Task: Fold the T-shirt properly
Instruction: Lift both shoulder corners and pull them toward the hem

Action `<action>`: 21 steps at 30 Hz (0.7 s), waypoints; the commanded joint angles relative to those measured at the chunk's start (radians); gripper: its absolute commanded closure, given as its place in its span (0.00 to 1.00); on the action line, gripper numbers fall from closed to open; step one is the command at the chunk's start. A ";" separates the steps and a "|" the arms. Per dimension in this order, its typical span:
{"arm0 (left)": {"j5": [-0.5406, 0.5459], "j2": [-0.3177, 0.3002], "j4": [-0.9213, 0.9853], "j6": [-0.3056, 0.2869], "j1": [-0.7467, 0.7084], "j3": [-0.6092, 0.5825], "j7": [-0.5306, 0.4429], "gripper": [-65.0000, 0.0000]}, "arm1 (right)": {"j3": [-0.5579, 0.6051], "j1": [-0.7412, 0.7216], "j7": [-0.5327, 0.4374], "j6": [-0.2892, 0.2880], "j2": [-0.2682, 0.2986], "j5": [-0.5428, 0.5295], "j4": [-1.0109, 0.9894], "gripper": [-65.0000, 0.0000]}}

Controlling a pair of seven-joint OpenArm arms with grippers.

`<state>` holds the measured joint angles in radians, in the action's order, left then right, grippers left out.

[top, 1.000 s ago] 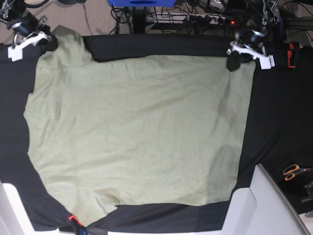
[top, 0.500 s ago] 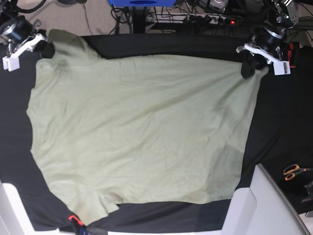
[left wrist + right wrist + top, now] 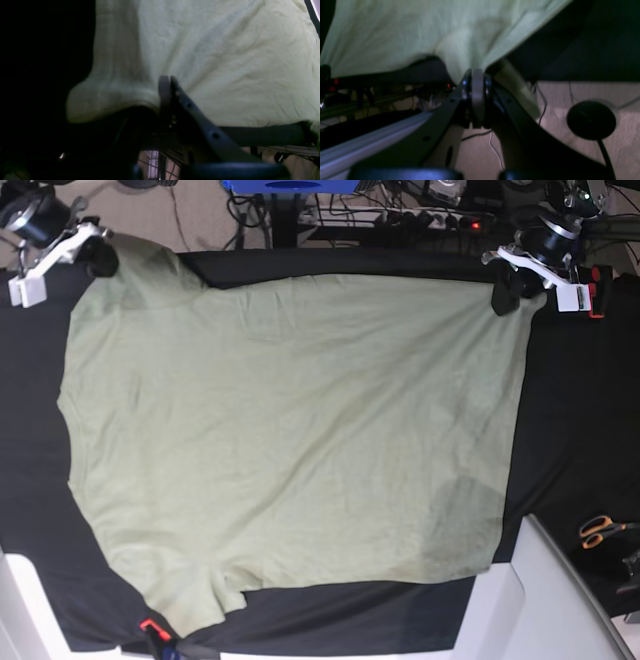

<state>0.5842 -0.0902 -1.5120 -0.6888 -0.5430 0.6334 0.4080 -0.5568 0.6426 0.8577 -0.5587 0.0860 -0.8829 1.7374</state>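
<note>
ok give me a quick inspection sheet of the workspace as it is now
surface: black table cloth, bare along the edges
job's things: T-shirt spread nearly flat, top edge lifted at two corners
clutter: scissors with orange handles, beside the shirt
grippers: left gripper and right gripper each shut on a top corner of the shirt
cables: tangle of cables and a power strip beyond the far edge
surroundings: blue object at the far edge, white panel at the near corner
</note>
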 commanded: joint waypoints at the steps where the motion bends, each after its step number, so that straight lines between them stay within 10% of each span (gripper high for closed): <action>1: 0.020 -0.012 -0.017 -0.009 -0.007 0.006 -0.021 1.00 | -0.007 -0.002 -0.002 -0.008 0.013 -0.011 0.016 1.00; 21: -0.152 -0.003 -0.075 0.094 0.222 -0.007 0.277 1.00 | 0.001 -0.350 0.182 0.108 0.037 0.161 0.008 1.00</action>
<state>0.4213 -0.0837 -1.5734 -0.5911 -0.3199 0.6239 0.7006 -0.5522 0.2920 1.0489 -0.4454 0.1135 -0.7151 1.7329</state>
